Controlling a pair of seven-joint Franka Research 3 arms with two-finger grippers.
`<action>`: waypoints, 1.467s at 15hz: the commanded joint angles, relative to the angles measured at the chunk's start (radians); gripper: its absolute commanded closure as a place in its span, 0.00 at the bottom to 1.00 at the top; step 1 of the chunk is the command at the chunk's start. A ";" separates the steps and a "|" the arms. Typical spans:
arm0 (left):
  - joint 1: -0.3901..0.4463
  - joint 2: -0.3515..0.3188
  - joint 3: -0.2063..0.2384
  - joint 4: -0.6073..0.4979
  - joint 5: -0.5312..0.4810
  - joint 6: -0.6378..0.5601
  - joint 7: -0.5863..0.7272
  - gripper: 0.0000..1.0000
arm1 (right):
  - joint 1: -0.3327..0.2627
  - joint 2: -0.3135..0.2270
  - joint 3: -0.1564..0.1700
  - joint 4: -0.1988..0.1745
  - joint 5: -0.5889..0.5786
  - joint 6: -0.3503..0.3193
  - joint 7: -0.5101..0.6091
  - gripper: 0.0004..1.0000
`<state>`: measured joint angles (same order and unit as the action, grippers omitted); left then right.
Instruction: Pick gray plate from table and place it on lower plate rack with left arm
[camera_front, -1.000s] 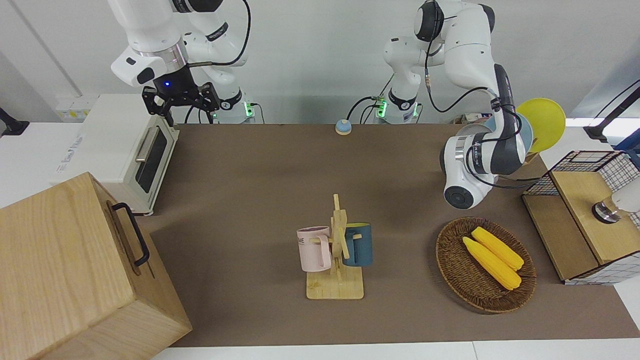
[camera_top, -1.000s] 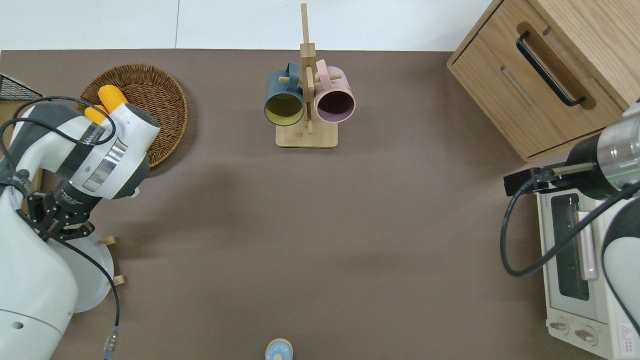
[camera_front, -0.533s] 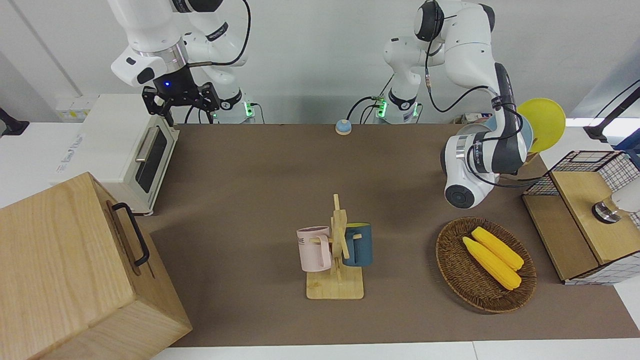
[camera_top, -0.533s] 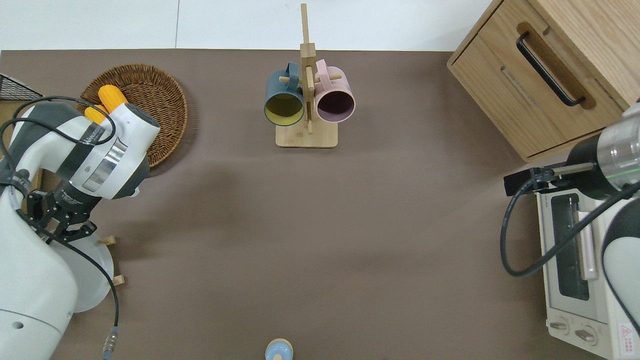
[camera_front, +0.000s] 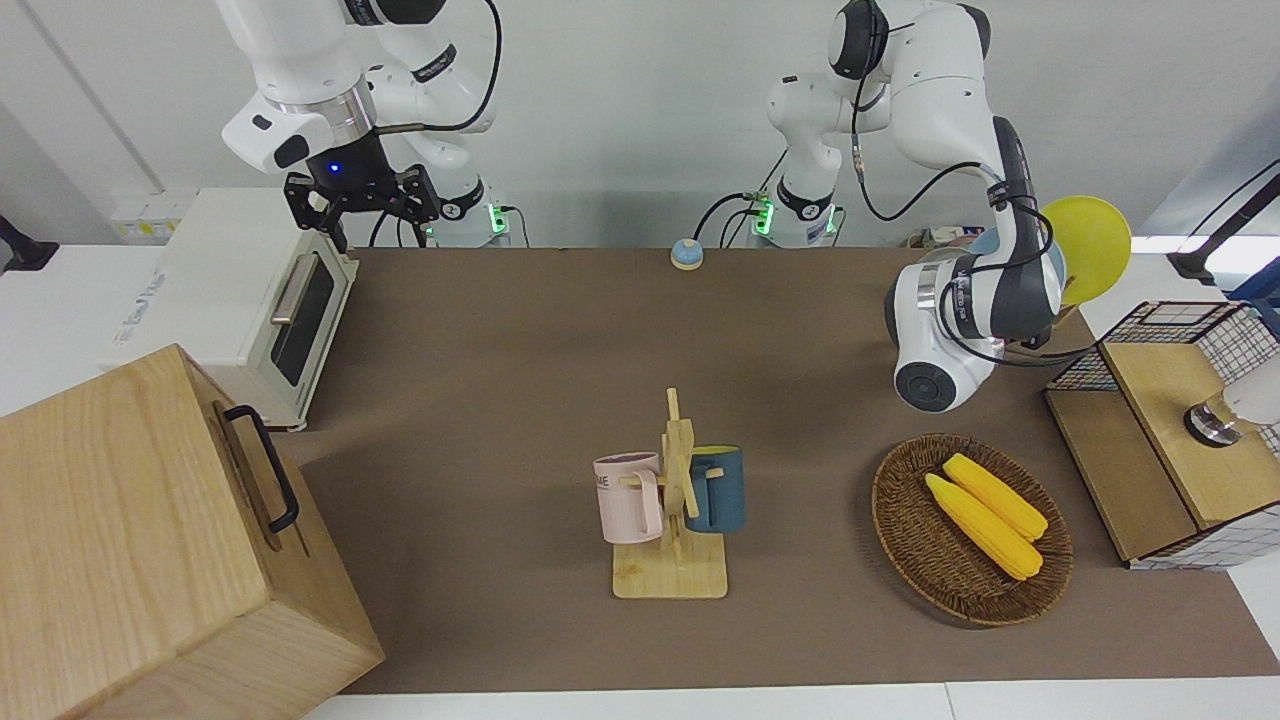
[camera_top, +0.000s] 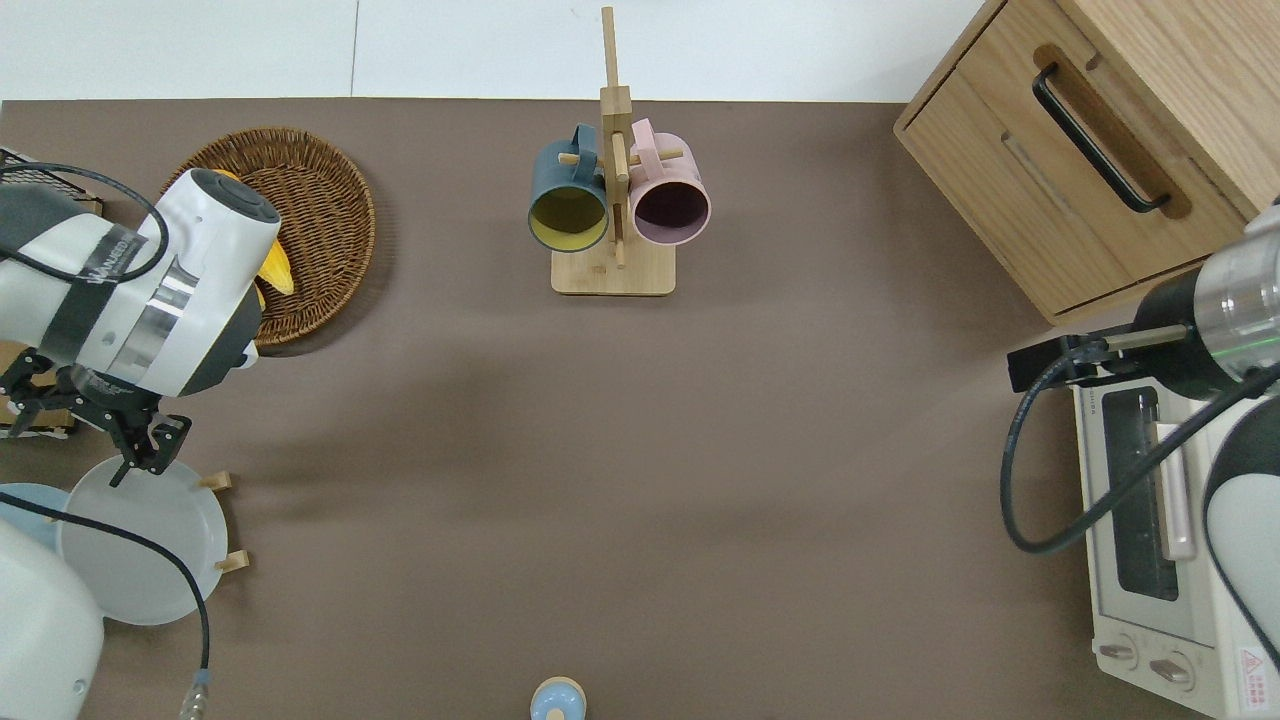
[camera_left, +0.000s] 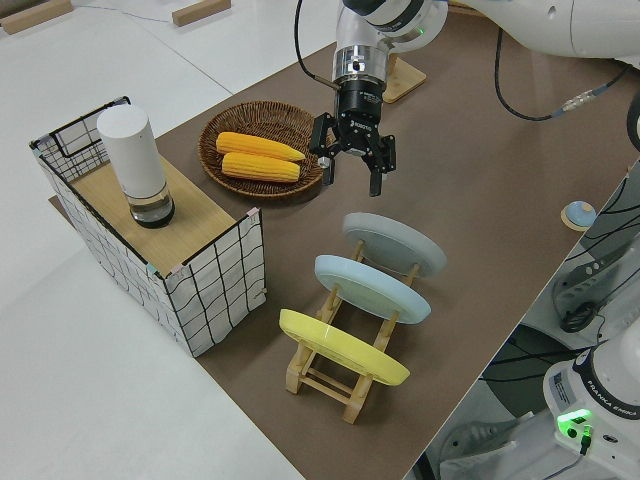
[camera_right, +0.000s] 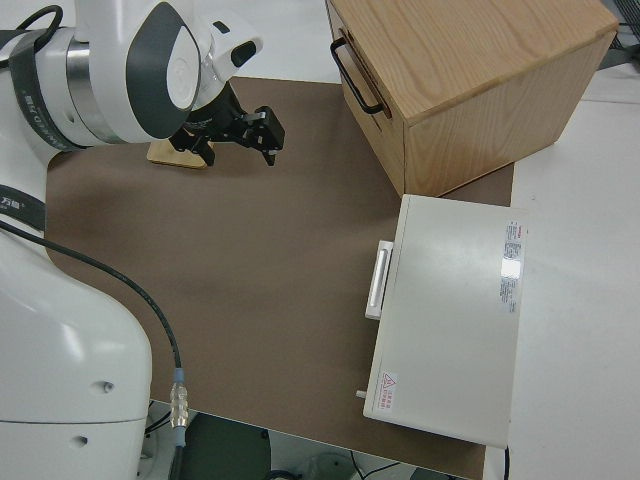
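Observation:
The gray plate (camera_left: 393, 243) stands tilted in the lowest slot of the lower plate rack (camera_left: 330, 383), at the left arm's end of the table. It also shows in the overhead view (camera_top: 140, 545), beside the rack's pegs (camera_top: 215, 481). My left gripper (camera_left: 352, 175) is open and empty. In the overhead view it (camera_top: 85, 430) hangs over the table between the gray plate's rim and the wicker basket (camera_top: 310, 200), clear of the plate. The right arm is parked, its gripper (camera_front: 360, 205) open.
A light-blue plate (camera_left: 372, 288) and a yellow plate (camera_left: 340, 345) fill the rack's higher slots. The basket holds two corn cobs (camera_left: 260, 158). A wire crate (camera_left: 200, 290) stands beside the rack. A mug tree (camera_front: 670, 575), a wooden cabinet (camera_front: 130, 540) and a toaster oven (camera_front: 250, 290) stand elsewhere.
My left gripper has shifted toward the wire crate's side. The plate stays in the rack. The right arm has not moved.

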<state>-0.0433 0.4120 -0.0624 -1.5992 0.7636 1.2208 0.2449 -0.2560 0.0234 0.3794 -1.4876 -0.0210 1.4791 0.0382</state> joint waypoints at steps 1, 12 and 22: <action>0.031 -0.132 -0.016 -0.021 -0.128 0.135 -0.003 0.00 | -0.026 -0.002 0.024 0.010 -0.004 -0.017 0.014 0.02; 0.039 -0.380 -0.054 -0.071 -0.522 0.313 -0.236 0.00 | -0.026 -0.002 0.024 0.010 -0.002 -0.017 0.014 0.02; 0.117 -0.535 -0.050 -0.142 -0.787 0.430 -0.338 0.00 | -0.026 -0.002 0.024 0.010 -0.002 -0.017 0.014 0.02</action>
<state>0.0680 -0.0464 -0.1080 -1.6867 -0.0018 1.6174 -0.0386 -0.2560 0.0234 0.3794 -1.4876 -0.0210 1.4791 0.0382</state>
